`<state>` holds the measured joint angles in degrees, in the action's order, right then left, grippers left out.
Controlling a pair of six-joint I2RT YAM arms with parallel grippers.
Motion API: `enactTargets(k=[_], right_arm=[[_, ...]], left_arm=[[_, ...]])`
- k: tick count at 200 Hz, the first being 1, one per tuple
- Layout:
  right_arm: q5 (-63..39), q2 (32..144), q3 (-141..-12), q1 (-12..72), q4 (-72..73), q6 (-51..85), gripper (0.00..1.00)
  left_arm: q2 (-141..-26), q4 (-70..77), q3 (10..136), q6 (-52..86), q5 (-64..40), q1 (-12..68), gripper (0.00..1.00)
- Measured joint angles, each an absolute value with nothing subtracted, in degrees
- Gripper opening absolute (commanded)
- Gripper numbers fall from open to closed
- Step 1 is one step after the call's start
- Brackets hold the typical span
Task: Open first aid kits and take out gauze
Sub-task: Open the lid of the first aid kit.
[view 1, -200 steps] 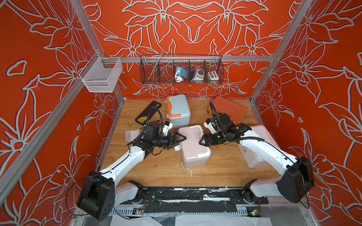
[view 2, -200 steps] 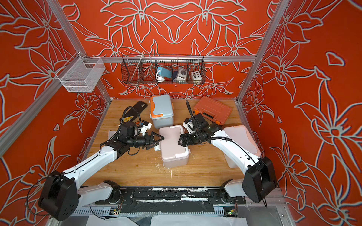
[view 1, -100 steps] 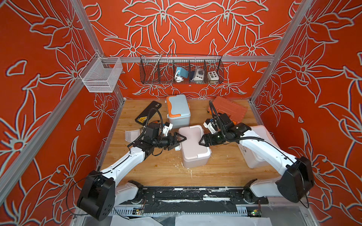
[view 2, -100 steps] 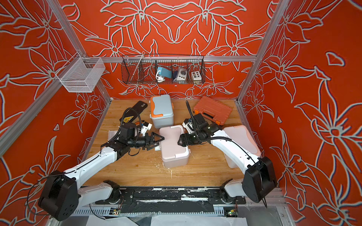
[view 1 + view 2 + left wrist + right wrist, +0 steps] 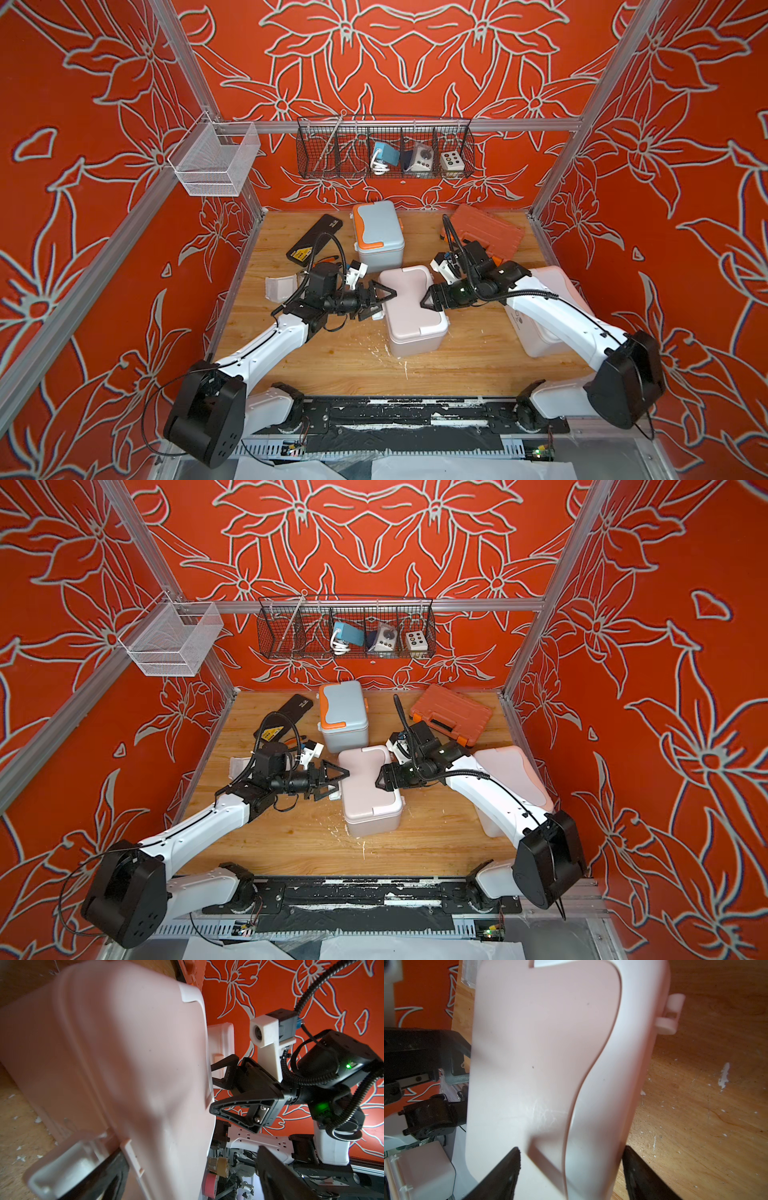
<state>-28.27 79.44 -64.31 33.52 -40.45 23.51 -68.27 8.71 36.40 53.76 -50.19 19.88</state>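
This is looking like a robotics lab cell: aluminium rails (image 5: 519,124) are framing flower-print walls (image 5: 407,54) around a wooden tabletop (image 5: 478,365).

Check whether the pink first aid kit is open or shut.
Shut: the pink kit has its lid flush on the body in both top views.

Walls (image 5: 415,62): orange-red, pale floral outlines (aluminium posts (image 5: 185,62) at corners). Tabletop (image 5: 353,374): wood. Black wire rack (image 5: 384,149) on rear wall; white mesh basket (image 5: 214,160) on side wall.

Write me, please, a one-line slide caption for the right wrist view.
Right wrist view: open jaws bracket an edge of the closed dusty pink first aid kit on the wooden table.
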Motion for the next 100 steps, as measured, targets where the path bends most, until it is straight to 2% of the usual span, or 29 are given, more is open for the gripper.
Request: enactTargets(k=[52,100], right_arm=[[-31.7,79.42,-64.31,34.35,-38.48,26.02,0.8],[-23.83,76.75,-65.95,34.5,-42.04,25.89,0.86]], left_arm=[[-67.88,10.85,37.32,56.25,-51.96,19.94,0.91],[-67.79,11.66,39.83,57.87,-53.06,19.99,0.91]])
